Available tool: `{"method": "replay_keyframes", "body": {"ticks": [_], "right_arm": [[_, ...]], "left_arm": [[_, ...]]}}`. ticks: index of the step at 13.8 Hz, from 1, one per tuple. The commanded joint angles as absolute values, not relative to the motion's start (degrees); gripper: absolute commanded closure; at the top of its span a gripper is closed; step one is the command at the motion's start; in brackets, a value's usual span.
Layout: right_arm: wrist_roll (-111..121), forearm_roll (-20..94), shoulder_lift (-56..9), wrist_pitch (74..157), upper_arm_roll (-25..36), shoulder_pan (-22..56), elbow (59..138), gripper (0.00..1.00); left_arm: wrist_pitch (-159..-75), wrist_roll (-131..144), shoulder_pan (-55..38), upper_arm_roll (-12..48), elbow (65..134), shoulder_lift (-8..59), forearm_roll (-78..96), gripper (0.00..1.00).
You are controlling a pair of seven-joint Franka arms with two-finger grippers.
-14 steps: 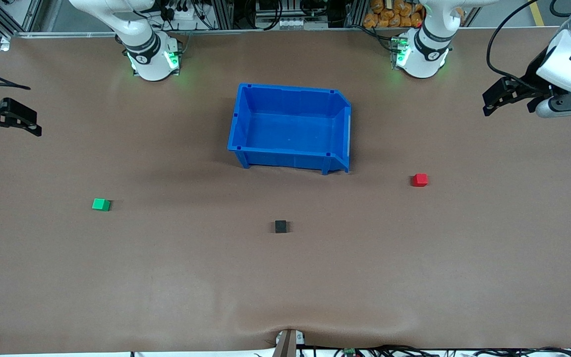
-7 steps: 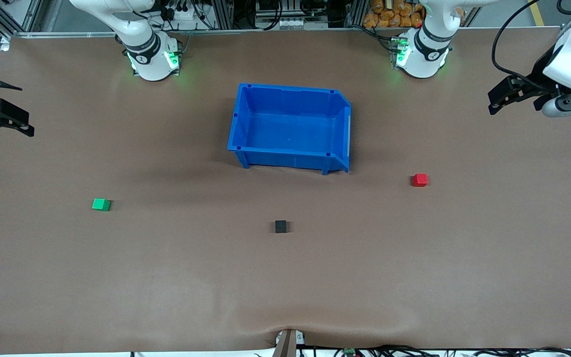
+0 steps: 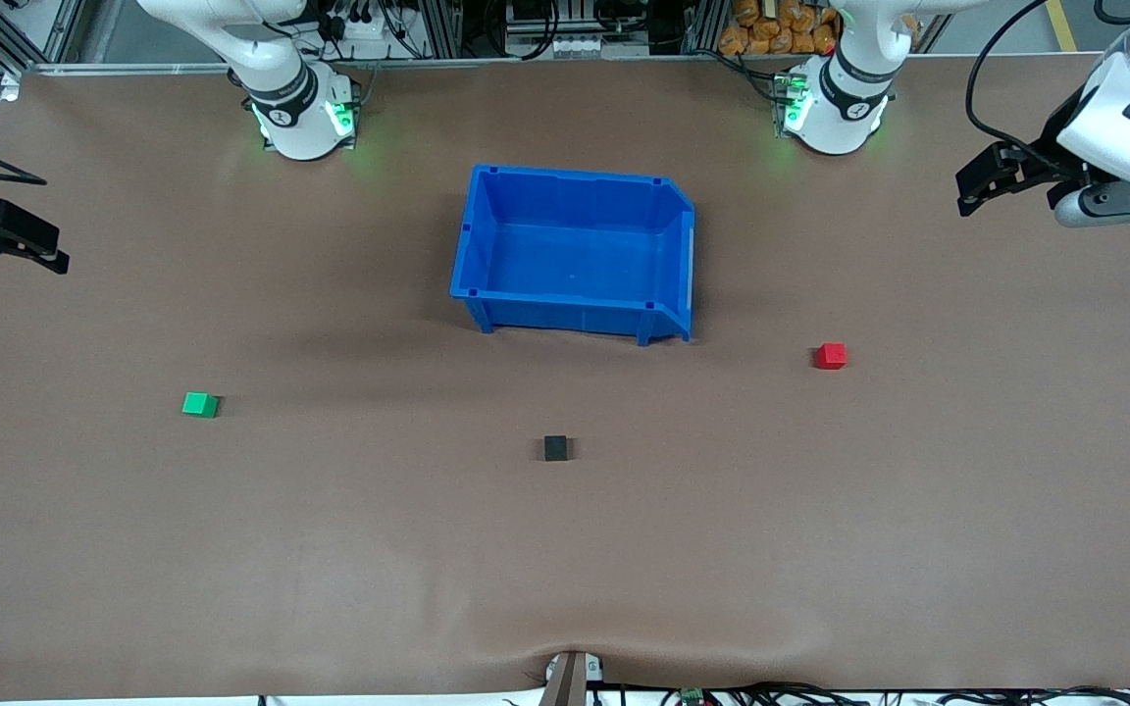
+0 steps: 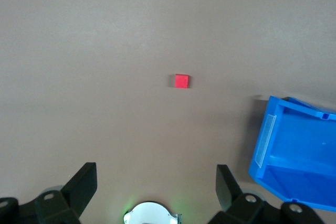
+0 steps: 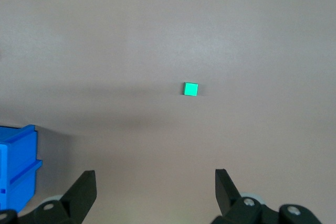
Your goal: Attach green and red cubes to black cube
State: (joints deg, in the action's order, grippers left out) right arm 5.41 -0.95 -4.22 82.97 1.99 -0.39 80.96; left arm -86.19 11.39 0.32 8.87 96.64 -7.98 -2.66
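Three cubes lie separate on the worktop [image 3: 565, 588], none yet joined: the black cube [image 3: 555, 448] sits near the middle, closer to the front-camera edge than the blue bin [image 3: 475, 255]; the green cube [image 3: 199, 404] lies toward the right arm's end of the worktop, and the red cube [image 3: 830, 355] toward the left arm's end. Both arms are raised at the outer edges. The right gripper [image 3: 8, 240] hangs over the edge at the right arm's end, fingers spread wide with nothing between them; its wrist view shows the green cube [image 5: 191, 88] ahead of the open fingers [image 5: 81, 191]. The left gripper [image 3: 992, 181] hangs over the edge at the left arm's end, fingers likewise apart and empty, with the red cube [image 4: 181, 81] centred ahead in its wrist view and a corner of the bin [image 4: 294, 150] alongside. Judged step in hand: approach and pick each coloured cube. To do this well, each gripper should descend squarely over its own cube, aligning the fingers with two flat opposite faces and leaving free the face meant to meet the black cube. The green cube appears slightly rotated in the wrist view, so a wrist turn is likely required. The black cube is loose, so contact may push it away; bringing both cubes in from opposing sides together would steady it.
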Motion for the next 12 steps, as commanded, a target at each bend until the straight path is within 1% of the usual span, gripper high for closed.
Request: {"method": "replay_keyframes", "body": {"ticks": [1,8,12], "right_arm": [[4.66,-1.23,-3.43,82.88,1.67,-0.97,81.21,0.00],[4.31,-1.41,-3.43,82.97,1.67,-1.05,81.04,0.00],[4.22,-1.50,-3.43,82.97,1.67,-1.14,81.04,0.00]], "left_arm": [[-84.64,10.46,0.53,9.23,95.19,-8.09,-3.52,0.00],[-84.46,10.90,0.53,9.23,95.10,-7.74,-3.52,0.00],[-84.20,10.37,0.79,9.14,95.36,-5.81,-3.52,0.00]]}}
